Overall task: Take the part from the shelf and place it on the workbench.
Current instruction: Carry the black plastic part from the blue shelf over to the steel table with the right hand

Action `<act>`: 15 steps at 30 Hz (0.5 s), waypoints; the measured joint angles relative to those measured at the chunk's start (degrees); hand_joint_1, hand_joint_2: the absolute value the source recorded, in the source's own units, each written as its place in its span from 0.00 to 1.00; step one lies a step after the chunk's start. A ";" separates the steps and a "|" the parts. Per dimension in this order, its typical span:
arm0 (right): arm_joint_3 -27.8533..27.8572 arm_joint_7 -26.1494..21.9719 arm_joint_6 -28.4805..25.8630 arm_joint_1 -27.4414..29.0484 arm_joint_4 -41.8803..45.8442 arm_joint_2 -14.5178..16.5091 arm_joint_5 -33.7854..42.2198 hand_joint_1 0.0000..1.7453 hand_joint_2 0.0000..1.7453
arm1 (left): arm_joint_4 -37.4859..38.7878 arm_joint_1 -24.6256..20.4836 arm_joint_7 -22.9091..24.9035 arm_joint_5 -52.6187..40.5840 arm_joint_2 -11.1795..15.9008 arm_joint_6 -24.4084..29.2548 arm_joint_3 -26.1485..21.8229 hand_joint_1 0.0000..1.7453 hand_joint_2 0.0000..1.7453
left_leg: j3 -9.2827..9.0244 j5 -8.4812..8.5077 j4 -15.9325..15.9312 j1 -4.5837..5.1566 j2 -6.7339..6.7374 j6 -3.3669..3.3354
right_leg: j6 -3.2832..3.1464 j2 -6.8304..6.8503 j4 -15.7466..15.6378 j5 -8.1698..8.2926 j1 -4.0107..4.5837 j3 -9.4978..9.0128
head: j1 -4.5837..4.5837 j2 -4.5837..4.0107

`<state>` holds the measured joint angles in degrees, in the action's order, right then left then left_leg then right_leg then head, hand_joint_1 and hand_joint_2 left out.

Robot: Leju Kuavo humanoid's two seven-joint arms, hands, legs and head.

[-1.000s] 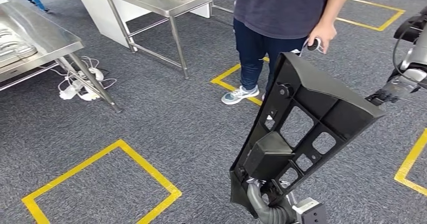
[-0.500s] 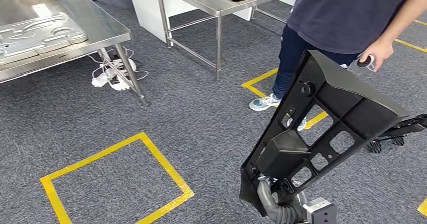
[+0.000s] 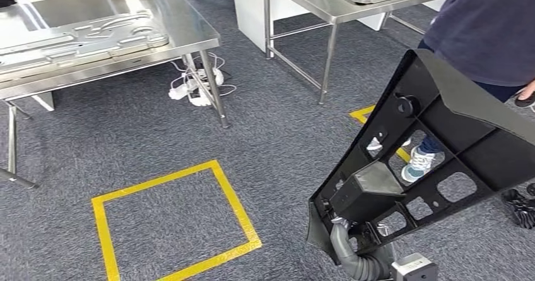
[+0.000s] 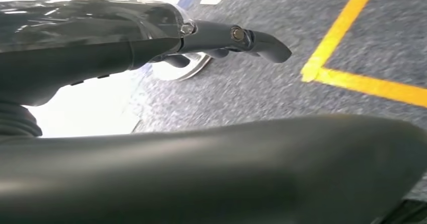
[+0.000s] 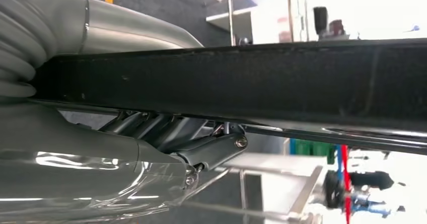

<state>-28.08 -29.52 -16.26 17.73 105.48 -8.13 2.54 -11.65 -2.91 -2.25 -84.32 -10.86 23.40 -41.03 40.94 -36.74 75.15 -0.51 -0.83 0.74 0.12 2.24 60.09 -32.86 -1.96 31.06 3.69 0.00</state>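
Head view: black part (image 3: 435, 148) tilted above the carpet, beside a person (image 3: 492, 22).
Right hand (image 5: 166, 133): clamped on the part's edge.
Left hand (image 4: 226, 38): open and empty.

Part (image 3: 441, 142): right end cut off by the head view's frame edge; its lower tip hides the contact with the hand beneath. Right wrist view: the part's edge (image 5: 252, 78) runs between the right hand's thumb and fingers; fingers (image 5: 211, 151) partly tucked behind it. Left wrist view: the left hand (image 4: 221, 38) is open and empty. Person (image 3: 492, 28): upper body cropped. Left counter (image 3: 189, 35): cut off.
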 joint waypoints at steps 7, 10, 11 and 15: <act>1.60 -0.49 -0.07 0.10 3.07 -0.07 -1.58 1.00 1.00 | 0.00 0.03 -0.19 -0.01 0.01 -0.11 0.00 0.00 1.00 | -6.01 6.61 -13.71 1.22 4.52 -1.58 | 1.58 4.18 -0.28 -1.57 0.40 -1.88 | -0.02 0.00; 2.38 -0.54 0.11 0.11 4.37 -0.11 -2.67 1.00 1.00 | 0.00 0.30 -0.18 -0.02 0.01 -0.17 0.00 0.00 1.00 | -6.36 6.75 -14.43 0.85 2.91 -2.61 | 2.33 2.71 0.47 -2.73 0.24 -2.23 | -0.04 0.00; 2.66 -0.56 0.15 0.17 4.72 -0.15 -2.88 1.00 1.00 | 0.00 0.23 -0.19 -0.02 -0.01 -0.18 0.00 0.00 1.00 | -6.57 6.82 -14.68 0.63 2.33 -2.95 | 2.42 1.09 2.49 -4.00 0.21 -1.38 | -0.05 0.00; 3.56 -0.58 0.19 0.57 5.26 -0.37 -3.21 1.00 1.00 | 0.00 -0.02 -0.19 -0.02 -0.04 -0.23 0.00 0.00 1.00 | -6.99 6.57 -14.74 0.62 -0.37 -3.53 | 2.34 -1.82 14.45 -7.96 0.32 5.55 | -0.08 0.00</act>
<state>-24.52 -30.10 -16.08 18.31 110.74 -8.50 -0.67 -11.65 -2.93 -2.44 -84.35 -10.91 23.17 -41.03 33.94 -30.17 60.41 0.11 -1.19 -2.79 2.46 0.41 74.54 -40.82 -1.64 36.61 3.62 0.00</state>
